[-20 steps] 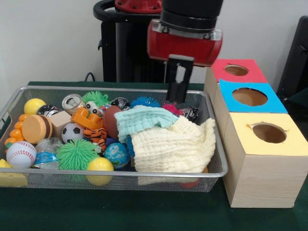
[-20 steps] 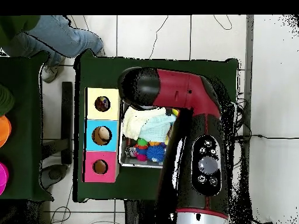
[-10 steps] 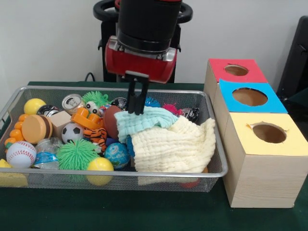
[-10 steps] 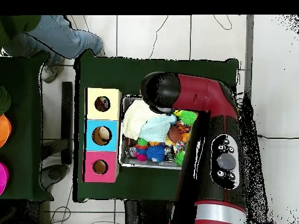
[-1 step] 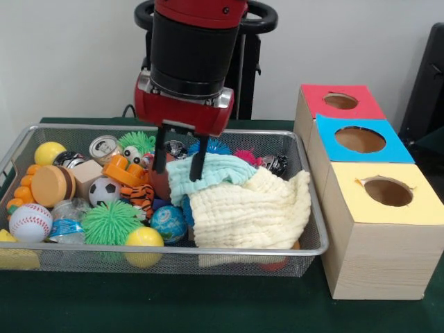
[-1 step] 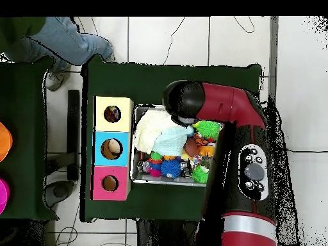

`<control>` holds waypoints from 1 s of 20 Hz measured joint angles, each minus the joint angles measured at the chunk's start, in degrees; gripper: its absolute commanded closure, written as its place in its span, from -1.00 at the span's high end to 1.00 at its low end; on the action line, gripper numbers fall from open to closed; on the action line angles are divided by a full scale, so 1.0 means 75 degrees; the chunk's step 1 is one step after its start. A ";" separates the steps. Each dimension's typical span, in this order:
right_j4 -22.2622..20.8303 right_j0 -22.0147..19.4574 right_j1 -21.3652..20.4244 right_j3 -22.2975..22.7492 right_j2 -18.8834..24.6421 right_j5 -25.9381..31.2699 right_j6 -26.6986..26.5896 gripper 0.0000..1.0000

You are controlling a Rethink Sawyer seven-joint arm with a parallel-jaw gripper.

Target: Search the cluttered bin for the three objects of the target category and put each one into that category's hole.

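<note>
Front view is showing the gripper (image 5: 178, 164) with jaws spread, straddling the mint cloth's (image 5: 208, 173) left edge, having moved left and dropped from half a second ago. Two cloths, mint and cream cloth (image 5: 250, 208), are lying in one wire bin (image 5: 316, 229) among balls. Three boxes (image 5: 361, 142) are standing beside it on the worktop (image 5: 208, 305).

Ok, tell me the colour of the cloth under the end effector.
Pale teal cloth, lying on the cream cloth; clearest in the front view.
</note>
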 measured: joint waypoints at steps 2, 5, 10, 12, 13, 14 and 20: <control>-0.0002 0.0001 0.0037 -0.0050 0.0054 0.0014 0.0000 1.00; -0.0004 0.0000 0.0089 -0.0120 0.0194 0.0020 0.0000 1.00; -0.0018 0.0001 0.0110 -0.0142 0.0347 0.0018 0.0000 1.00; -0.0049 -0.0007 0.0107 -0.0141 0.0393 0.0020 0.0000 1.00; -0.0077 -0.0021 0.0104 -0.0141 0.0430 0.0018 0.0000 1.00; -0.0093 -0.0033 0.0103 -0.0142 0.0455 0.0018 0.0000 1.00; -0.0222 -0.0266 0.0047 -0.0061 0.0672 0.0017 0.0000 1.00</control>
